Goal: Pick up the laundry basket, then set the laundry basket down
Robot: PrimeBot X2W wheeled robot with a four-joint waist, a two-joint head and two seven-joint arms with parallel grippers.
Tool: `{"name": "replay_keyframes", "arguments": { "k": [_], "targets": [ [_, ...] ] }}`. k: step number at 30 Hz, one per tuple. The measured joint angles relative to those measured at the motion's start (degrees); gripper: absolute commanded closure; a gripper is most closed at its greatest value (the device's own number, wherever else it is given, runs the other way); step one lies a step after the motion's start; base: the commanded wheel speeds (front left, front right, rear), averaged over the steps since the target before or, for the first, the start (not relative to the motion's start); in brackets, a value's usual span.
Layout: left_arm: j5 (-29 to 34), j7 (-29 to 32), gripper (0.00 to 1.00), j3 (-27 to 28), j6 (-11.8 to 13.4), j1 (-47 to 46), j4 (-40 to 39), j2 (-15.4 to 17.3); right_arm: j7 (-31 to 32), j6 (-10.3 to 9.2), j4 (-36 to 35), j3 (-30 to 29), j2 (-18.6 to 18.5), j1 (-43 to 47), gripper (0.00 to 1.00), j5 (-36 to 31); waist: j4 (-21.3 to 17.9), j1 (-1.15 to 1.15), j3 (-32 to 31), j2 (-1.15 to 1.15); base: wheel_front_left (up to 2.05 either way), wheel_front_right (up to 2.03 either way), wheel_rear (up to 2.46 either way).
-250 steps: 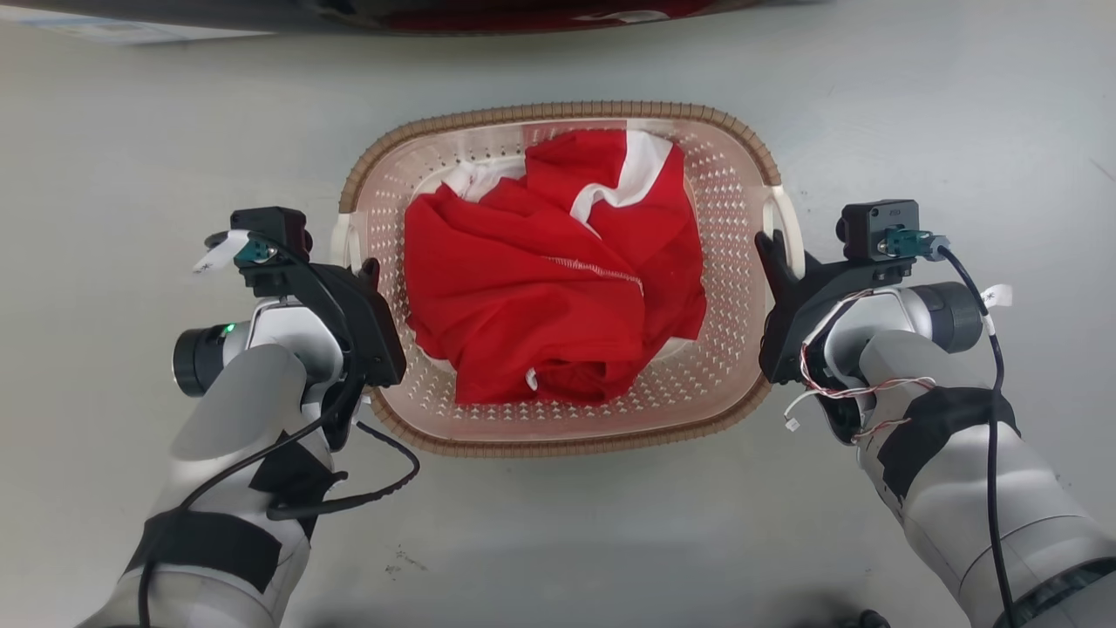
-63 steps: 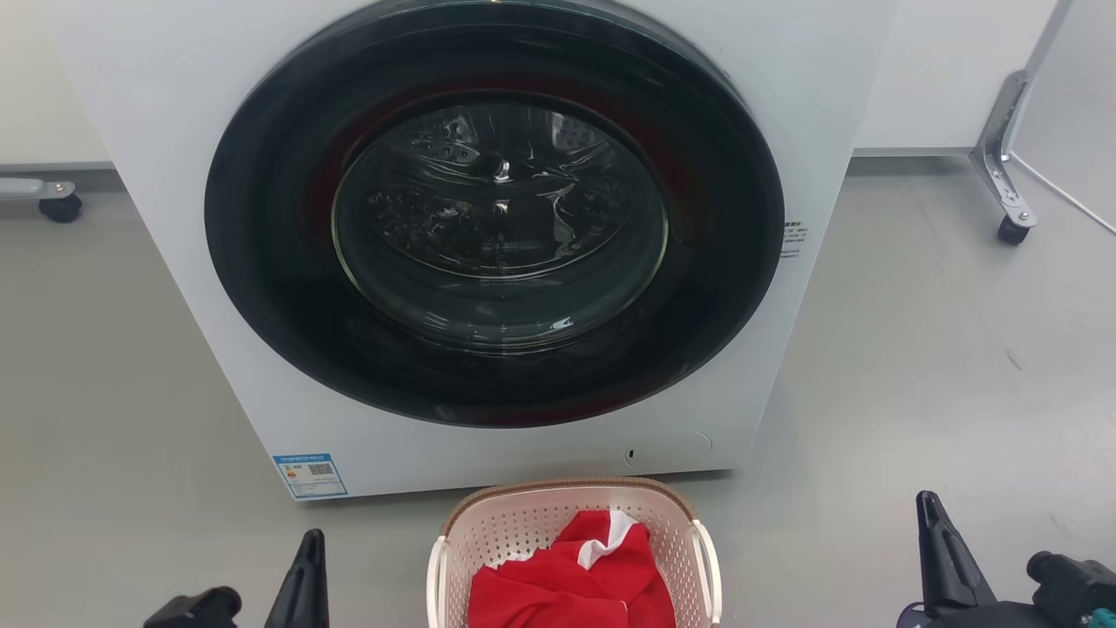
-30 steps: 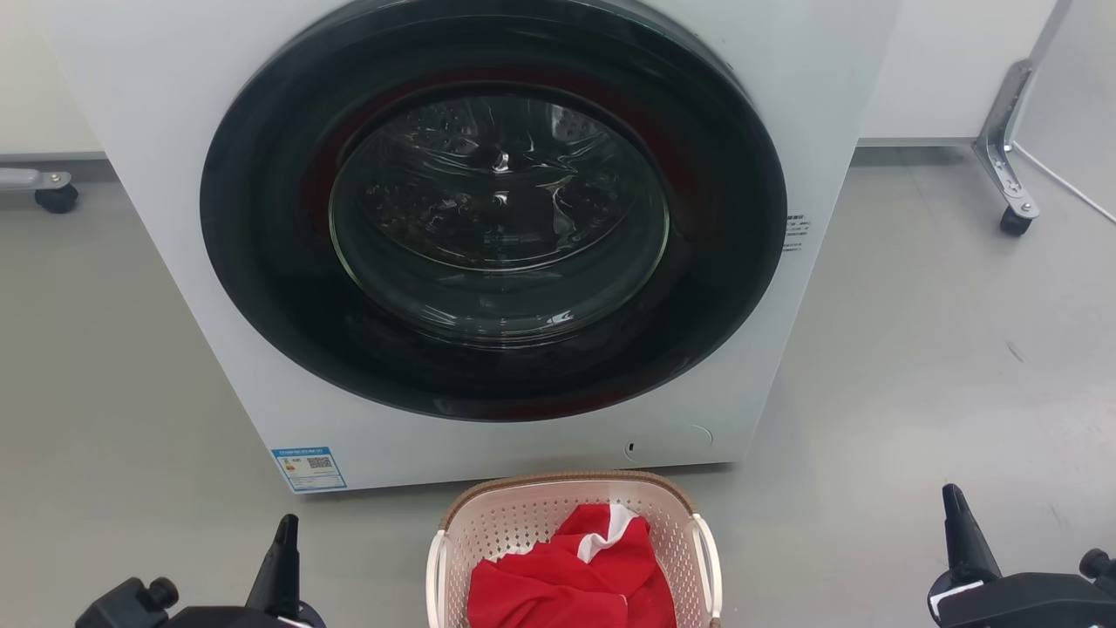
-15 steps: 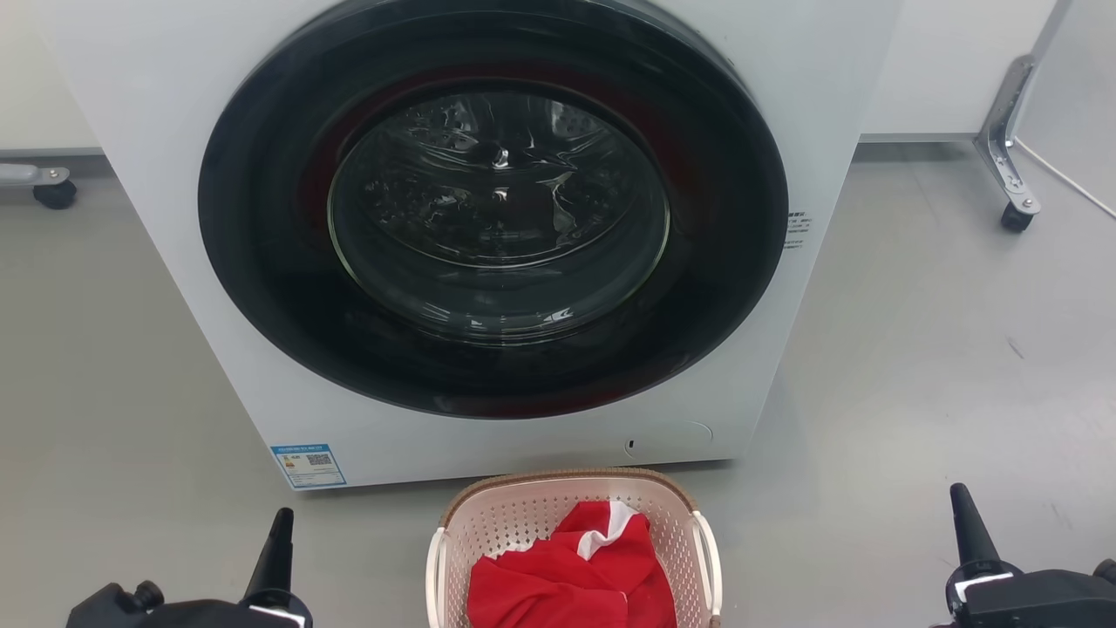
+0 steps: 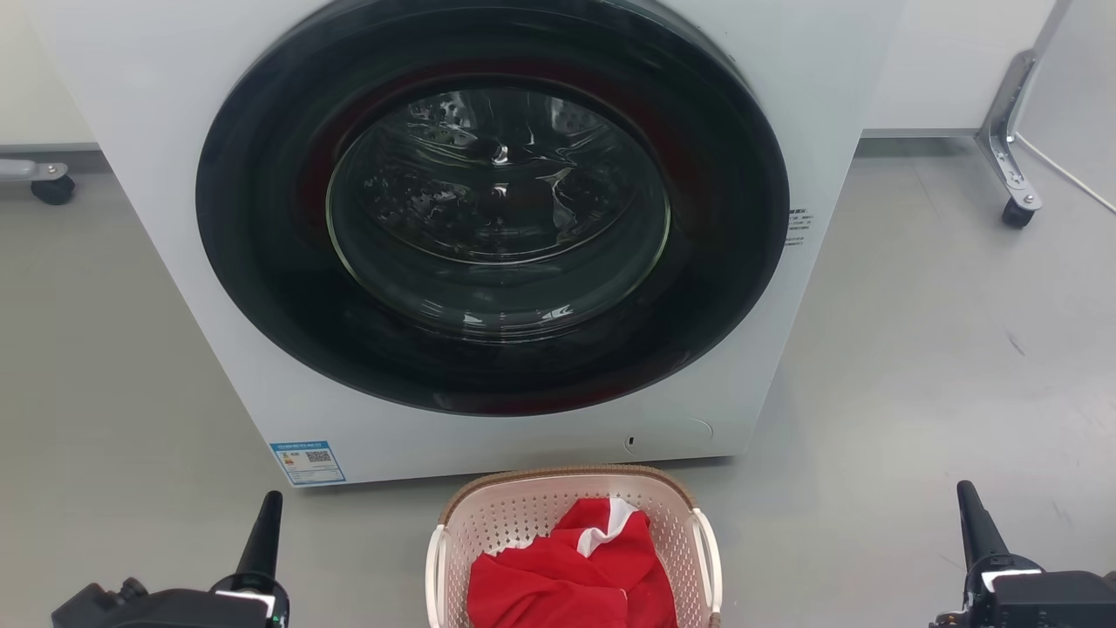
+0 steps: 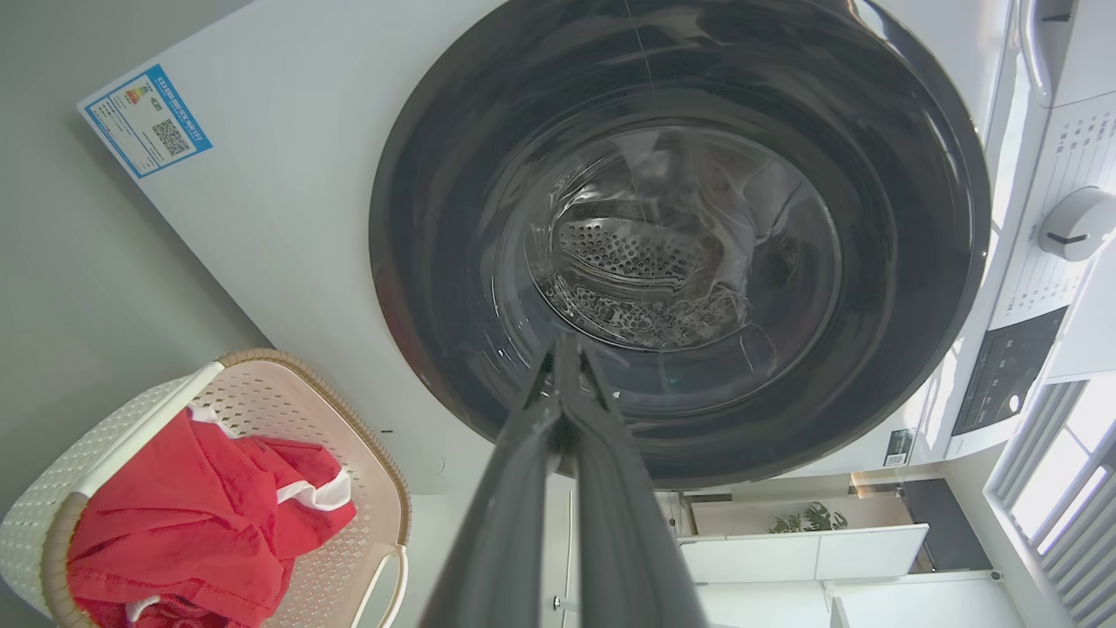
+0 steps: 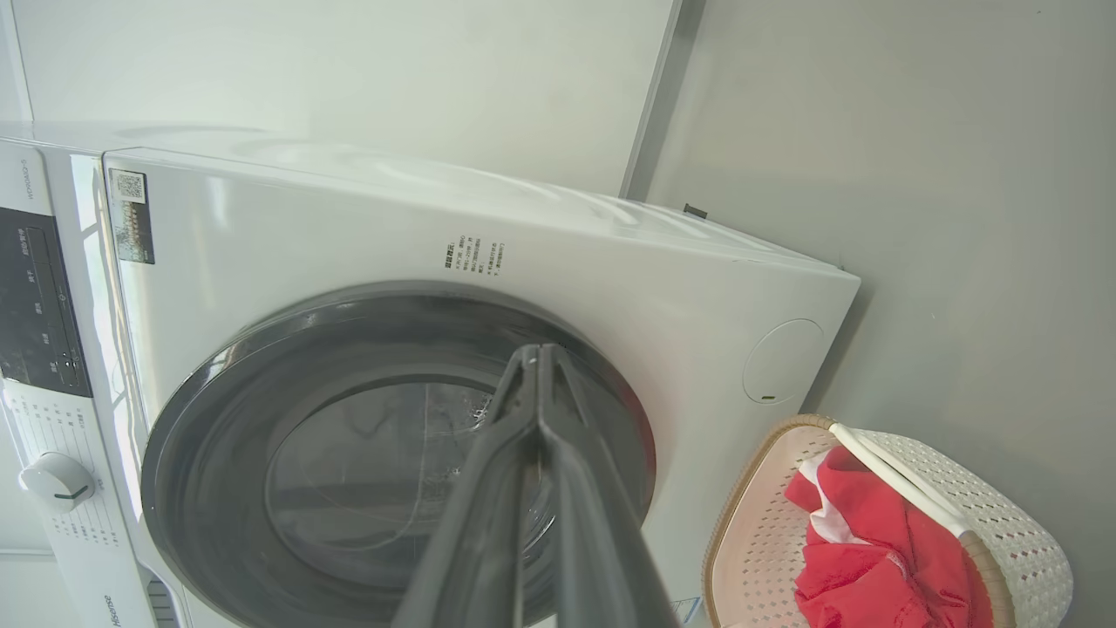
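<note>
The laundry basket [image 5: 488,523] stands on the grey floor just in front of the washing machine, cream-white with a brown woven rim and white side handles. A red and white garment [image 5: 567,576] lies in it. The basket also shows at lower left in the left wrist view [image 6: 288,384] and at lower right in the right wrist view [image 7: 1011,541]. My left gripper [image 5: 264,523] is well to the basket's left, shut and holding nothing, with its tips together [image 6: 562,344]. My right gripper [image 5: 972,515] is far to the basket's right, also shut and bare [image 7: 534,356].
The white washing machine [image 5: 872,52] with its closed round dark door [image 5: 493,201] rises right behind the basket. Caster legs of frames stand at the far left [image 5: 52,187] and far right [image 5: 1016,209]. Grey floor [image 5: 924,366] lies on both sides of the basket.
Since 8.3 s ago both grippers have left the basket's handles and drawn outward, and the head has tilted up to face the washer. Over the last second the view drifted slightly; the basket stays put.
</note>
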Motion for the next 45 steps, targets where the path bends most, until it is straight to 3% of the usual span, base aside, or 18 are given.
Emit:
{"name": "replay_keyframes", "arguments": {
  "k": [19, 45],
  "targets": [
    [-11.5, 2.0, 1.00, 2.6, -2.4, -2.2, 1.9, -0.8, 3.0, 2.29, 1.8, -3.5, 1.8, -1.6, 1.00, 11.0, 0.0, 0.00, 0.4, 0.00, 0.00, 0.00, 0.00],
    [-11.6, 2.0, 1.00, 2.6, -2.4, -2.2, 2.0, -0.9, 3.0, 2.29, 1.8, -3.5, 1.8, -2.0, 1.00, 11.0, 0.0, 0.00, 0.4, 0.00, 0.00, 0.00, 0.00]
  ]
}}
